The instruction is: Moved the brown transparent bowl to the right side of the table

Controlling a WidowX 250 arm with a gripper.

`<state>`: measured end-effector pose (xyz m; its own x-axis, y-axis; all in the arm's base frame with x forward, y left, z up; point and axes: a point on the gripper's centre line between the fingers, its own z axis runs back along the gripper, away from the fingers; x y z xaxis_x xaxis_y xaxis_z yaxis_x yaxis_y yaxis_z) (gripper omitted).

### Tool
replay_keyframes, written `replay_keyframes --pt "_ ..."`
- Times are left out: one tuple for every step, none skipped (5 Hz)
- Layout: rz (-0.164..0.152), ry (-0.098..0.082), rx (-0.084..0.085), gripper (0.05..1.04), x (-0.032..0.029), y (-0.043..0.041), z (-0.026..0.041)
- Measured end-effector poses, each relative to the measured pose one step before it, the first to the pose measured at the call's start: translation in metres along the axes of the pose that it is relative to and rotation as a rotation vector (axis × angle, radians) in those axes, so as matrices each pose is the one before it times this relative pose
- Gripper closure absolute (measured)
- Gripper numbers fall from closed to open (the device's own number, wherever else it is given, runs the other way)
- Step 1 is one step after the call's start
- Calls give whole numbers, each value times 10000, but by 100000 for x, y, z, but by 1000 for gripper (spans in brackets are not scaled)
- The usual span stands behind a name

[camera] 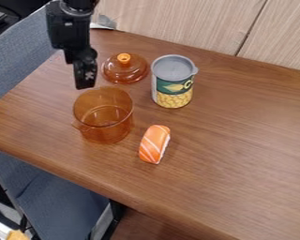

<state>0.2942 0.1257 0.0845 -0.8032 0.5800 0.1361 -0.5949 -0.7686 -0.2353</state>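
Gripper [85,84] and arm are black, hanging down from the top edge into the upper left of the view, with the tip by the far left rim of the bowl. Whether it is spread or pressed together, I cannot tell; nor can I say whether it touches the rim.

The brown transparent bowl [105,133] stands upright on the left part of the table [234,136], with a small handle low on its left side. (You can see right down into it, amber walls and all.)

Behind the bowl, to the gripper's right in the view, sits a matching brown lid [125,72] with an orange knob on top. Just beside that, farther right, a can [172,82] stands upright, grey on top, its green label showing yellow corn. Nearer the camera, a little right of the bowl and apart from it, lies an orange sushi piece [154,144] with white stripes.

Blue-grey fabric [18,61] lies past the table's left edge, and pale wood panels [177,21] rise behind.
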Motion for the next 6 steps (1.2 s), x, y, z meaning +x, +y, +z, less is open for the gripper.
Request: replay_keyframes --pt "1 -45 272 84 -962 908 -946" --pt "292 191 175 83 -553 592 -795" --pt "-41 -86 214 137 -275 498 -1009" --pt "-207 -11 77 431 -74 106 -280" --pt "-234 187 -1 744 -287 24 -27" --pt "-406 388 174 939 108 110 -436"
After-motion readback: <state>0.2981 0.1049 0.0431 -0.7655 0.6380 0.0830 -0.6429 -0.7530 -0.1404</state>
